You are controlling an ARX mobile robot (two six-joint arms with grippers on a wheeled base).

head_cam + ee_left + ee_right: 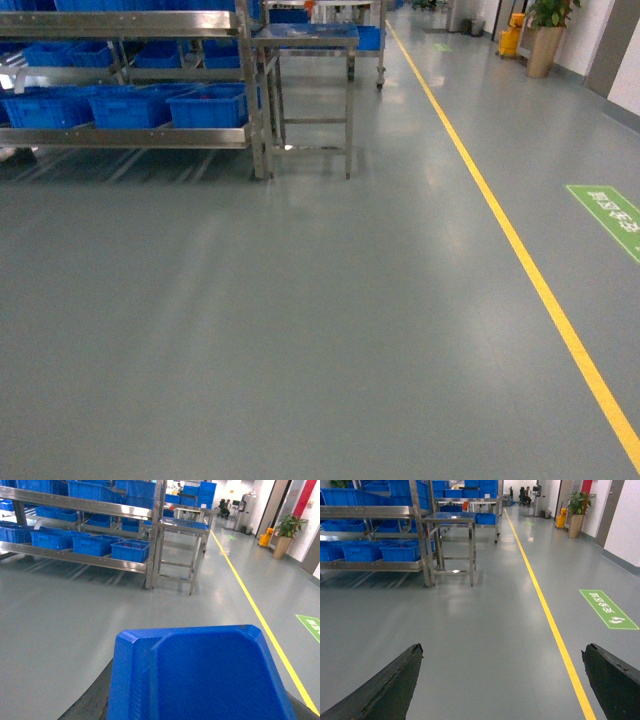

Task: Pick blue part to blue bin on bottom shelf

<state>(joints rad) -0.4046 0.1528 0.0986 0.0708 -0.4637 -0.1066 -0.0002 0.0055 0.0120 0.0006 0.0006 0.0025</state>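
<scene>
The head view shows neither pincer, only the grey floor (300, 330), a yellow line (520, 250) and, at the upper left, the steel rack (130, 25). Blue bins (210, 106) stand in a row on the bottom shelf (125, 138). Just beside the rack, on its right, stands a small steel desk (305, 40).

Only the left wrist view shows the blue part (200, 675). It is a large, dished piece with cut corners, and it fills the lower half of that view, close in front of the camera. The left pincer is largely behind the part, with its dark edges showing below it, and the jaws are clamped on it. The part is well apart from the rack, where the bins (130, 550) stand at the far left.

The right wrist view shows the right pincer (502, 680) with its two dark fingers (385, 687) wide apart at the lower corners, nothing between them. This view also shows a green floor sign (608, 609) right of the line, and a potted plant (577, 507) near the far wall.
</scene>
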